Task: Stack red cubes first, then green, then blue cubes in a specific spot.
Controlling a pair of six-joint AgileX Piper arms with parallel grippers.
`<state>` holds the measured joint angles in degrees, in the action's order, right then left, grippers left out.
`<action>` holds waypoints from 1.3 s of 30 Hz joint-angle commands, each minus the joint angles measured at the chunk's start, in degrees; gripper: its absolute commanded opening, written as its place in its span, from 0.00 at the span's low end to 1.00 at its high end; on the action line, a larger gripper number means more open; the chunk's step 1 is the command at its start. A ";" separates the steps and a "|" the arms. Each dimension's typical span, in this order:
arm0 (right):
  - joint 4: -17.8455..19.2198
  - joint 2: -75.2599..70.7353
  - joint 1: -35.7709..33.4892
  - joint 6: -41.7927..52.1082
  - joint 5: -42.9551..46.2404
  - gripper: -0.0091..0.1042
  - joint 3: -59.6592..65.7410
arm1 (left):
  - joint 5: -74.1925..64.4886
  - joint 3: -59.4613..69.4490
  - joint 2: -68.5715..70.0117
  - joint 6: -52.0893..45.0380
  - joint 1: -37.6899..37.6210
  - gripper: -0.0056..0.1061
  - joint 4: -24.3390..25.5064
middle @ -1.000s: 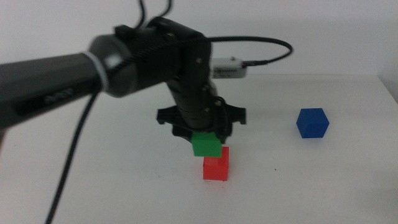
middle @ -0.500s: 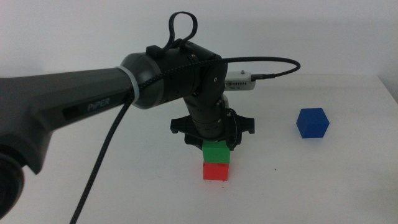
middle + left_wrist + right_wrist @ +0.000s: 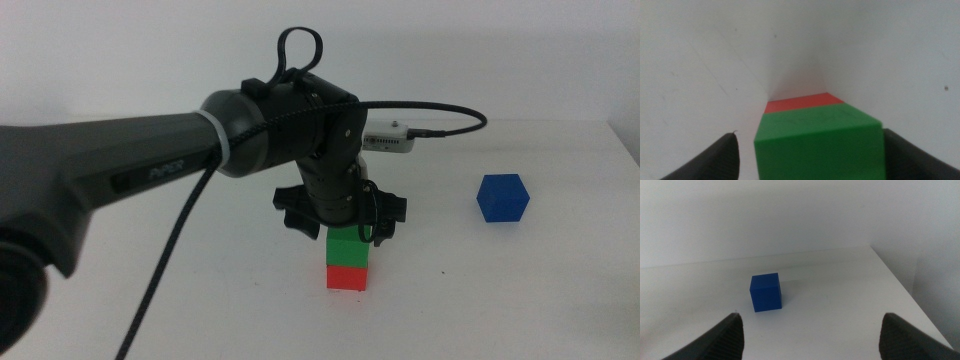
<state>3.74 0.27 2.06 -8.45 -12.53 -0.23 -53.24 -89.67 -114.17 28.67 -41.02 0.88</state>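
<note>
White surface (image 3: 520, 300): green (image 3: 347, 249) on red (image 3: 347, 277), left hand (image 3: 345, 222) parted, holding nothing (release step); next, blue (image 3: 502, 197) at 2 o'clock.

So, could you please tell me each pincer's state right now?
Left pincer: open around the green cube.
Right pincer: open, empty, facing the blue cube.

Robot lab or test bench: bare white desk (image 3: 560, 300), blank white wall behind, black cabled arm (image 3: 150, 160) (PiPER lettering), plain coloured cubes (image 3: 502, 197) as props. No household clutter visible.
</note>
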 commanded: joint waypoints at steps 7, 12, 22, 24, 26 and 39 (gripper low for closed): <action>0.34 -0.27 0.29 0.43 0.51 0.86 0.23 | -10.16 -5.14 18.74 -22.92 3.70 0.89 -9.26; 0.34 -0.27 0.29 0.43 0.51 0.86 0.23 | -16.72 -1.52 36.35 -33.13 6.95 0.89 -10.50; 0.34 -0.27 0.29 0.43 0.51 0.86 0.23 | -3.72 20.55 69.40 -32.83 9.24 0.89 -15.36; 0.34 -0.27 0.29 0.43 0.51 0.86 0.23 | -3.33 21.26 71.82 -31.91 9.24 0.89 -15.07; 0.34 -0.27 0.29 0.43 0.51 0.86 0.23 | -3.16 21.26 73.28 -31.23 9.24 0.89 -14.93; -2.02 -0.27 0.29 -4.51 9.54 0.86 0.23 | -4.32 21.26 73.51 -31.86 9.24 0.89 -14.77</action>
<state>2.39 0.27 2.06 -11.50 -5.99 -0.23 -57.84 -68.61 -40.76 -3.07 -31.96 -14.04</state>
